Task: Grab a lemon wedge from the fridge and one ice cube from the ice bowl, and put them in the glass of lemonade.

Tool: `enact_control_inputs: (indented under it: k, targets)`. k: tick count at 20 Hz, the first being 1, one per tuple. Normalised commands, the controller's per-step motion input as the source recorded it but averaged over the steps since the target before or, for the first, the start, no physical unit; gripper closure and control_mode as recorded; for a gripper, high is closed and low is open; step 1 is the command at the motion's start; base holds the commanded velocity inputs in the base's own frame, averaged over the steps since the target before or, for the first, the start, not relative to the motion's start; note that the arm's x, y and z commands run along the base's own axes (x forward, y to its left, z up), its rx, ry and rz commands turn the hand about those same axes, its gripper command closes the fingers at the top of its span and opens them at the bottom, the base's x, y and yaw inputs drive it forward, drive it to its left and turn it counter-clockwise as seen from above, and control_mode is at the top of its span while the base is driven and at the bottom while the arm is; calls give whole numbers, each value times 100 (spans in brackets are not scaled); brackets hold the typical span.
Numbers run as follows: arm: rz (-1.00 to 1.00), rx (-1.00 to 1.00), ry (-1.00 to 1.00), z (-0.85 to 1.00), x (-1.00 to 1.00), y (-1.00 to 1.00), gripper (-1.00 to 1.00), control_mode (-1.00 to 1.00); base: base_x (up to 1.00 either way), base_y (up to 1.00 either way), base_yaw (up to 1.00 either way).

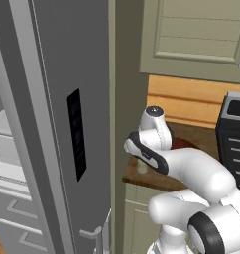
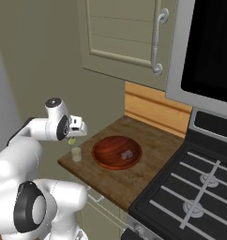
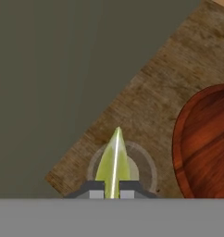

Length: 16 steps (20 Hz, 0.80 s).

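Directly above the glass of lemonade (image 3: 123,164) at the worktop (image 2: 148,136) corner: claw (image 3: 112,190) pinched narrow on the lemon wedge (image 3: 113,159), tip pointing away. Ice bowl (image 2: 117,152) just beside glass, holding two cubes (image 2: 126,153). Fridge (image 1: 52,124) door open at left.

No text, label, brand, number or sign could be read anywhere. The dark panel (image 1: 77,134) on the fridge (image 1: 52,124) door was blank, and the cabinet doors and the stove front carried no lettering.
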Motion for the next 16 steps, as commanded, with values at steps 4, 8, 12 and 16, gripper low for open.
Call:
enact_control_inputs:
  k: [4,8,12,16]
  targets:
    - [0,0,0,0,0,0,-100,-100,0,0,0]
    - [0,0,0,0,0,0,-100,-100,0,0,0]
    - [0,2,0,2,0,-5,-100,-100,0,0,0]
    - [0,9,0,10,0,-24,-100,-100,0,0,0]
